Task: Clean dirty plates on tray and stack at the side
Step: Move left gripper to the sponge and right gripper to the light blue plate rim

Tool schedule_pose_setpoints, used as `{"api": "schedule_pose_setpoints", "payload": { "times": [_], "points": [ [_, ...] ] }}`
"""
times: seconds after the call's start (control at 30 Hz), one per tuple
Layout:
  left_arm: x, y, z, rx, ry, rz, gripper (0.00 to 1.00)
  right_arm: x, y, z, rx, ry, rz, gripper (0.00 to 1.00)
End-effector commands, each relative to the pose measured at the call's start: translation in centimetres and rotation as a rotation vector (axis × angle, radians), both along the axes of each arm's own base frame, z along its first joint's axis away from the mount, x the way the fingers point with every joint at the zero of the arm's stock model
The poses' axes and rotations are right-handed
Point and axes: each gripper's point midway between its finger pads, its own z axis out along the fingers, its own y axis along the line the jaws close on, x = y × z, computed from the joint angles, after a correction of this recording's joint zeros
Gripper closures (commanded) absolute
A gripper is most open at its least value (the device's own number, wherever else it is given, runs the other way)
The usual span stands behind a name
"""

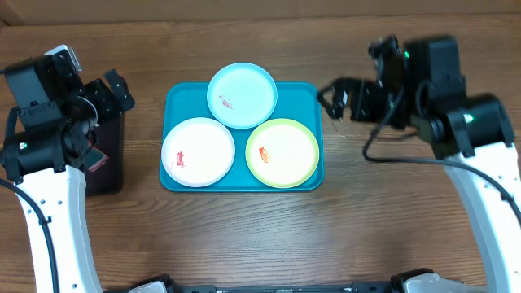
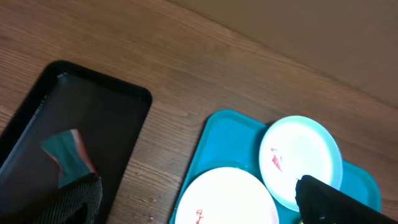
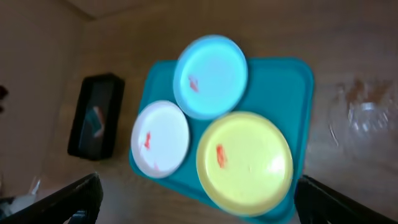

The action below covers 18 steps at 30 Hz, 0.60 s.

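Large turquoise rectangular plastic tray (image 1: 183,99) sits mid-tabletop (image 1: 244,236), its long axis running left to right between the two arms. All three plates are on it; none is stacked at the side yet.
- Round white plastic plate (image 1: 198,152): near left.
- Round yellow-green plastic plate (image 1: 282,152): near right.
- Round light blue plastic plate (image 1: 242,95): far middle, its edge over the tray's far rim and meeting both others.

We see a small red-orange smear on each.

Left fingers (image 2: 329,205): spread wide apart, holding nothing. They hang above the small black rectangular tray (image 2: 93,118), which lies just left of the turquoise tray with a strip of bare wood between. In it is a teal and red-orange piece (image 2: 65,155); we cannot tell whether it is sponge or cloth. From these fingers the plates lie to the right, the white plate closest.

Right fingers (image 3: 360,211): also wide apart, empty. The overhead view puts them just beside the tray's far right corner. The wrist view takes in the whole tray, so we judge them well above it. From them the plates lie to the left, yellow-green and light blue closest.

Our reading: wiping has not begun. The left arm is nearer the wiping piece, so it likely fetches that. The right arm is better placed to steady or lift the yellow-green plate.
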Motion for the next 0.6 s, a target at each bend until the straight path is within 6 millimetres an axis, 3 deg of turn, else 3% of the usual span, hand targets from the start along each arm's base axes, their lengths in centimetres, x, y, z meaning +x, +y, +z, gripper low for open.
{"api": "schedule_pose_setpoints", "payload": {
  "times": [0.0, 0.1, 0.23, 0.4, 0.57],
  "points": [
    [0.0, -0.8, 0.3, -0.065, -0.001, -0.008, 0.00, 0.5, 3.7, 1.9, 0.068, -0.077, 0.108, 0.00],
    [-0.6, -0.9, -0.5, -0.071, 0.039, -0.004, 0.00, 0.2, 7.9, 3.3, 0.167, -0.129, 0.255, 0.00],
    [-0.7, -0.4, -0.8, -0.058, 0.052, 0.015, 0.00, 1.0, 11.3, 2.6, 0.168, -0.172, 0.308, 0.00],
    [-0.7, 0.1, -0.9, -0.039, 0.058, 0.034, 0.00, 3.7, 12.3, -2.2, 0.097, -0.044, 0.110, 0.04],
    [-0.7, 0.0, -0.9, -0.041, 0.059, 0.033, 0.00, 5.3, 13.6, -6.6, 0.066, 0.044, 0.051, 0.02]
  ]
}}
